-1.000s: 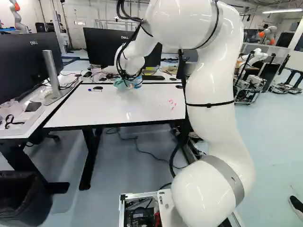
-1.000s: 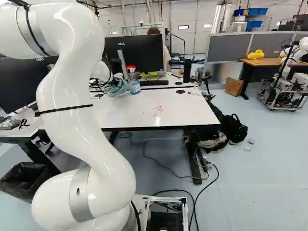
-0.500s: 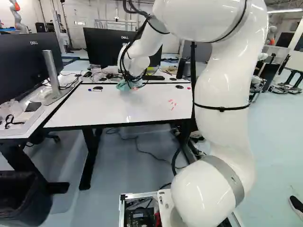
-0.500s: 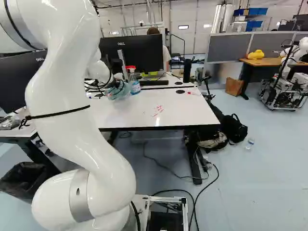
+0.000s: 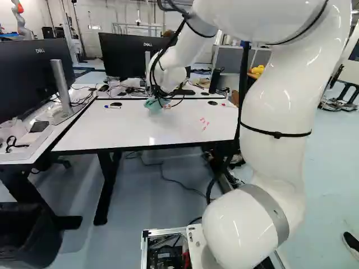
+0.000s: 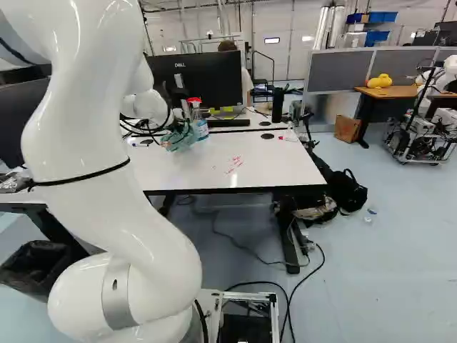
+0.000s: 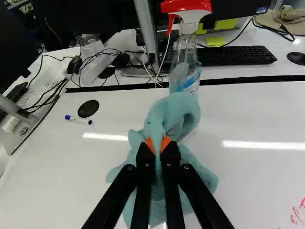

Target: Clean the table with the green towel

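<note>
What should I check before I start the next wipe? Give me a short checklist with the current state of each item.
1. Green towel held by the gripper: ok, pinched between both fingers.
2. Towel spread flat for wiping: not ok, it is bunched around the fingertips.
3. Towel pressed on the tabletop: cannot tell.
4. Spray bottle upright: ok, standing just beyond the towel.
5. Towel free of the bottle: cannot tell, they overlap in the wrist view.
6. Red marks wiped off: not ok, they show on the tabletop, away from the towel.
</note>
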Motion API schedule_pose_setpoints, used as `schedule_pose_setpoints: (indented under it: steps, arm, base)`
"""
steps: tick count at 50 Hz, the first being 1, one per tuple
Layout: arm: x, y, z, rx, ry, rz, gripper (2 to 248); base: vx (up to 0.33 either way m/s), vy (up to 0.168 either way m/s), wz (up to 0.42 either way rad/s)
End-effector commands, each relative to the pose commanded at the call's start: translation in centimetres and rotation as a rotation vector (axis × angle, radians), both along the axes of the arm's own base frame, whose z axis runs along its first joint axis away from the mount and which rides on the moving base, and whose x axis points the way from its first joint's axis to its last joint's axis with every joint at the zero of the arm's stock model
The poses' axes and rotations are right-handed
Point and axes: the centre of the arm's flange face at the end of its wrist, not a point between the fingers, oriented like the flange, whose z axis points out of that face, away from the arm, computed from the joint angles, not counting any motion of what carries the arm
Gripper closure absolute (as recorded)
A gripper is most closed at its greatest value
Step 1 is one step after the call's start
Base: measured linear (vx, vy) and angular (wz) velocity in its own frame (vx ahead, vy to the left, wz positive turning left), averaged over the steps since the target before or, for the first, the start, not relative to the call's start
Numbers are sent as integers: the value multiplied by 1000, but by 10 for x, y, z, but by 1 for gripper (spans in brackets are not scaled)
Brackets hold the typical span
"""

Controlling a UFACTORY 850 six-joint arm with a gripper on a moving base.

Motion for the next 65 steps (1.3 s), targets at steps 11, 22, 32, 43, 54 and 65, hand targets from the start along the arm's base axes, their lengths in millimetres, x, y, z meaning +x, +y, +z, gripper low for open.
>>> schedule_pose_setpoints:
  steps: [11,22,32,43,54,65]
  arm:
    - [-14,-18,1,-2,6,-24,220]
    - [-28,-35,1,-3,11,-49,220]
    - [-40,-52,2,-4,14,-74,220]
    - [-53,-69,2,-4,16,-103,220]
    - [-66,-87,2,-4,18,-134,220]
    - [-79,-104,2,-4,19,-167,220]
  base:
    - [0,0,0]
    - [0,0,0]
    - [0,0,0]
    - [0,0,0]
    - [0,0,0]
    - [0,0,0]
